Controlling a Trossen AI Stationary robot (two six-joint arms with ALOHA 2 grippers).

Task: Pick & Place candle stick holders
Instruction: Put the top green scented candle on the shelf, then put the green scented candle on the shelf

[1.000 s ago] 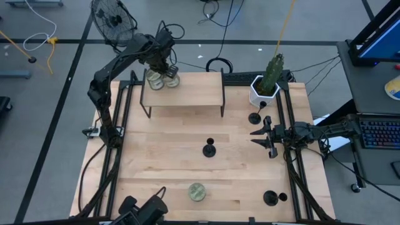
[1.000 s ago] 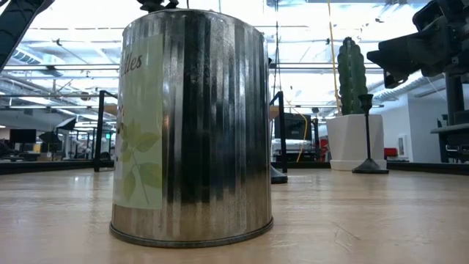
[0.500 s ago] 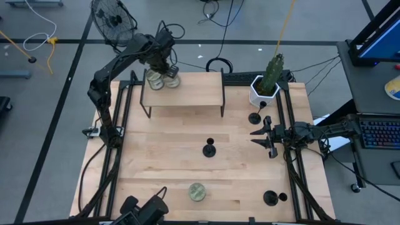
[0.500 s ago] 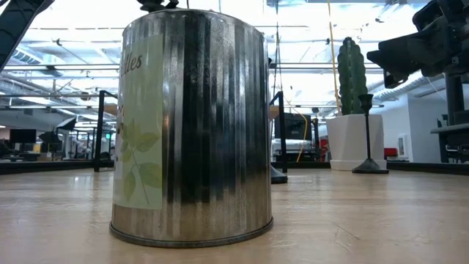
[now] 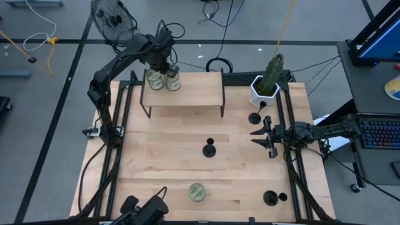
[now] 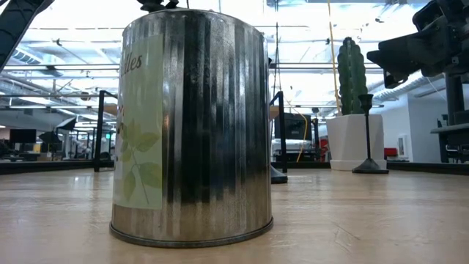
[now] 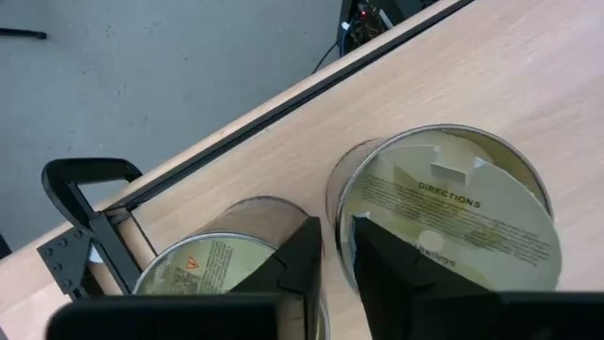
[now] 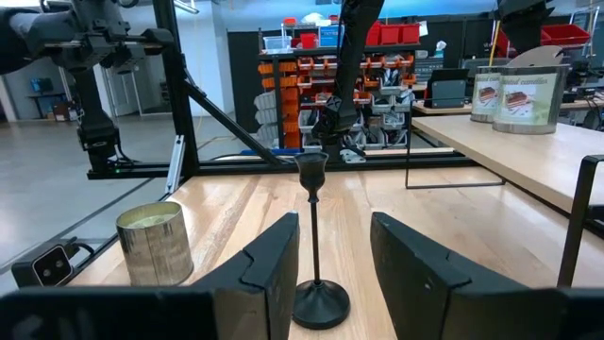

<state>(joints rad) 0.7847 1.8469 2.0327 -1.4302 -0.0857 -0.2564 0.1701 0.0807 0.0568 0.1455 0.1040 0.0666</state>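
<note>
Three black candle stick holders stand on their round bases on the wooden table: one in the middle [image 5: 209, 149], one by the plant pot [image 5: 254, 117], one at the near right [image 5: 270, 199]. My right gripper [image 5: 258, 139] is open and level at the right side. It points at the middle holder [image 8: 316, 236], which stands some way ahead of the fingers. My left gripper [image 5: 164, 65] is over the shelf [image 5: 194, 94] at the far left, above two greenish jars [image 5: 153, 80] [image 5: 173, 79], and is nearly shut at the right-hand jar [image 7: 444, 208]. My left gripper comes from above with its fingers pointing down. The rim of the right-hand jar [image 7: 336, 194], on the side facing the other jar, runs into the narrow gap between the fingers. One finger [image 7: 387, 264] is over the jar's labelled top and the other [image 7: 297, 260] is between the two jars. The jar stands upright on the shelf.
A third tin jar [image 5: 197, 192] stands near the table's front edge and fills the low view [image 6: 190, 125]. A cactus in a white pot [image 5: 265, 87] stands at the far right. The black shelf frame spans the far middle.
My left gripper has shifted slightly over the shelf, and more of the right-hand jar's top shows in the high view than before. The right arm and the holders have kept still.
</note>
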